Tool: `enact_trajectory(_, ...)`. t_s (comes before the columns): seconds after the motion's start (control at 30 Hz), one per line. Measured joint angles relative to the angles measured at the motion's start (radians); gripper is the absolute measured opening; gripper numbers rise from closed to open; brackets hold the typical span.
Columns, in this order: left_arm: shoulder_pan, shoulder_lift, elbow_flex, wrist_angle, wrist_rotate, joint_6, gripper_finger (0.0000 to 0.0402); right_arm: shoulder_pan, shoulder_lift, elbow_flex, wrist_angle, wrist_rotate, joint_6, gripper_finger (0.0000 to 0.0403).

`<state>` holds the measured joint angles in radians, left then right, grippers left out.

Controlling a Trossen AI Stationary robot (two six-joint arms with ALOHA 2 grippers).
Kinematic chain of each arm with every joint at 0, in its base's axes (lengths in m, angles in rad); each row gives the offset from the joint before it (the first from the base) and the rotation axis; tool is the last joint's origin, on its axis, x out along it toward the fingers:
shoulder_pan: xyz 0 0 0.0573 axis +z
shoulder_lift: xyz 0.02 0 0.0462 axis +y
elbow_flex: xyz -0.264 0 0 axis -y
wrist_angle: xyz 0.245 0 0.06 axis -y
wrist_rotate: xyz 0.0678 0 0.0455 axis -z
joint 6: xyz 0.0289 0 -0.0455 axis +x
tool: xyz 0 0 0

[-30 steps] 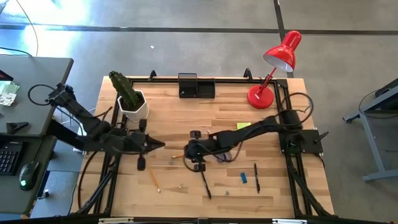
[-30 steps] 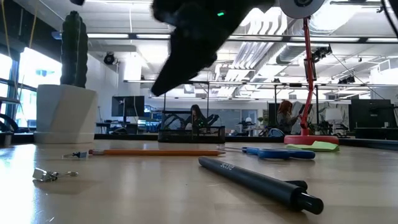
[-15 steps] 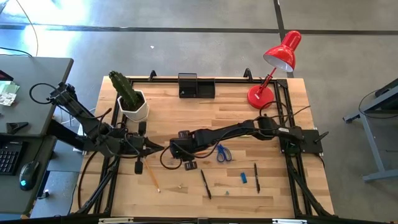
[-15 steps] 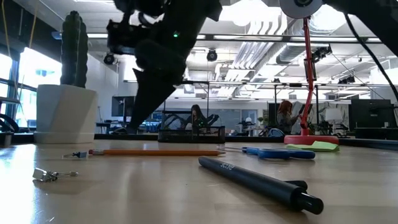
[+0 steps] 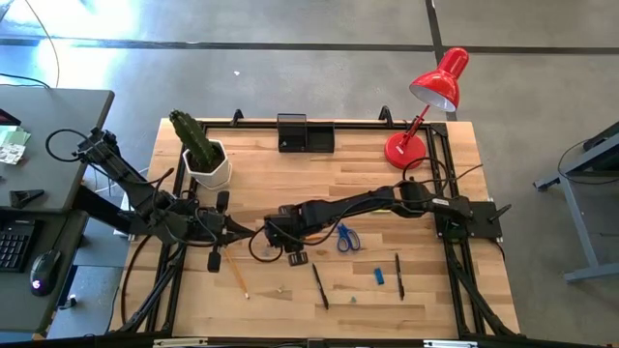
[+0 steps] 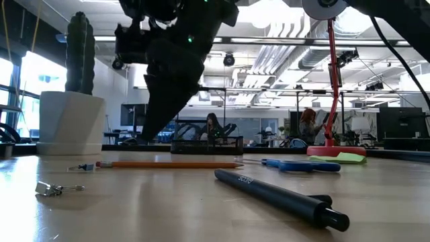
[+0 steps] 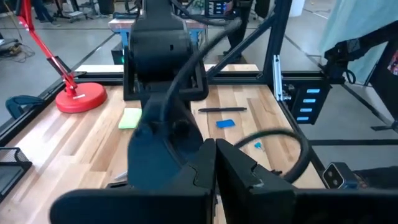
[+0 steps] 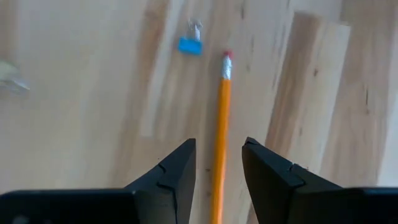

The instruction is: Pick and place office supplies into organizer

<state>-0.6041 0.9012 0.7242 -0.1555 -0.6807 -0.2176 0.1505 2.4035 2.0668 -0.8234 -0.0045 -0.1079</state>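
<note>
The right hand (image 8: 217, 167) hangs over the pencil (image 8: 219, 137), fingers parted and empty. In the right wrist view the pencil's orange shaft runs straight out from the gap between the two fingers, its eraser end farthest from the hand and a small blue clip (image 8: 189, 45) just beyond that tip. So the long axis lies crosswise to the closing direction, which I judge right for a straight descent and pinch. The pencil rests flat on the tabletop (image 5: 290, 174), well short of the organizer (image 5: 305, 133) at the far edge. The left hand (image 5: 250, 230) is shut and holds nothing; it sits close beside the right hand, so the right one is the better placed.
</note>
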Motion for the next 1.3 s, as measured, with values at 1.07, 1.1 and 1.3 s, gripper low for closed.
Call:
enact_trajectory(1.07, 0.002, 0.000, 0.000, -0.028, -0.004, -0.045, 0.0002, -0.008, -0.003, -0.104, 0.028, -0.025, 0.020, 0.0027)
enact_trajectory(1.1, 0.002, 0.000, 0.000, -0.028, -0.004, -0.045, 0.0003, -0.008, -0.003, -0.099, 0.021, -0.024, 0.021, 0.0027)
enact_trajectory(1.3, 0.002, 0.000, 0.000, -0.029, -0.004, -0.045, 0.0001, -0.011, -0.002, -0.025, -0.040, -0.026, 0.016, 0.0008)
